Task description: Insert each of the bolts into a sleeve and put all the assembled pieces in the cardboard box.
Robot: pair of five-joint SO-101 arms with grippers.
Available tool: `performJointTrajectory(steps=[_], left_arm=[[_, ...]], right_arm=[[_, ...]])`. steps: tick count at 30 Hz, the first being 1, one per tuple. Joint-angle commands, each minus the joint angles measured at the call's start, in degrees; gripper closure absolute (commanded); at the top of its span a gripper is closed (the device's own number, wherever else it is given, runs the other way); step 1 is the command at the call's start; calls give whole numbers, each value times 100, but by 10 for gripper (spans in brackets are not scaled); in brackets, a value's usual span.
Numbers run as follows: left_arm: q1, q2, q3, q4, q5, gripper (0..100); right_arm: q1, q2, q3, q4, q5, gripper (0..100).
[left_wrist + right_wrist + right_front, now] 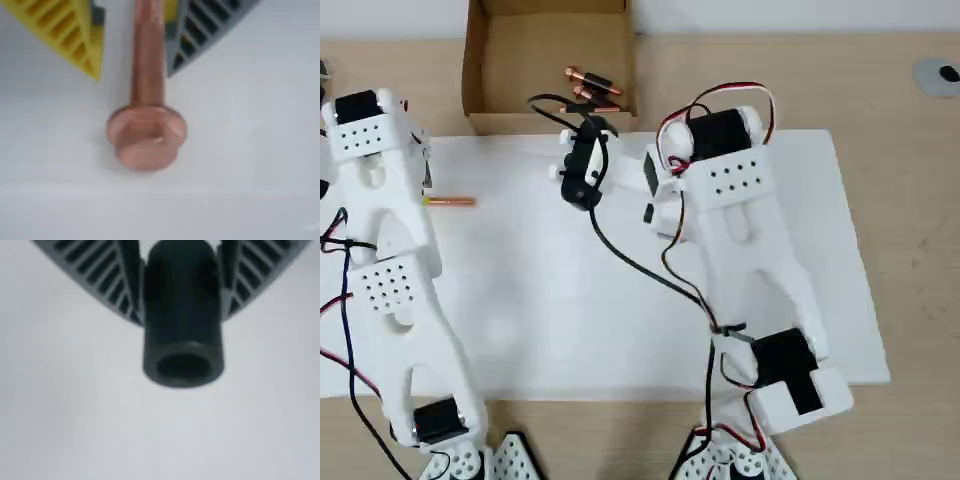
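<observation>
Where the high view looks down on the white mat (520,300), the left gripper (426,198) at its left edge is open around a copper bolt (453,201) lying flat. The right gripper (585,190) sits near the front wall of the cardboard box (475,70), which holds assembled pieces (592,90). At the left wrist, yellow and grey fingers (80,35) stand open around the copper bolt (146,135), flanged head outward, close over the mat. At the right wrist, grey fingers (95,285) grip a black sleeve (182,340), open bore facing out.
</observation>
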Motion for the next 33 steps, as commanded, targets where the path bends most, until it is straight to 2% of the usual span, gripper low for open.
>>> performJointTrajectory(steps=[1, 18, 33], left_arm=[[-44, -207, 9, 79, -26, 902], [-246, -180, 211, 70, -35, 901], [-229, 505, 26, -141, -9, 906]], right_arm=[[-40, -101, -4, 88, -9, 987], [-40, -101, -13, 88, 70, 987], [-31, -101, -31, 88, 79, 987]])
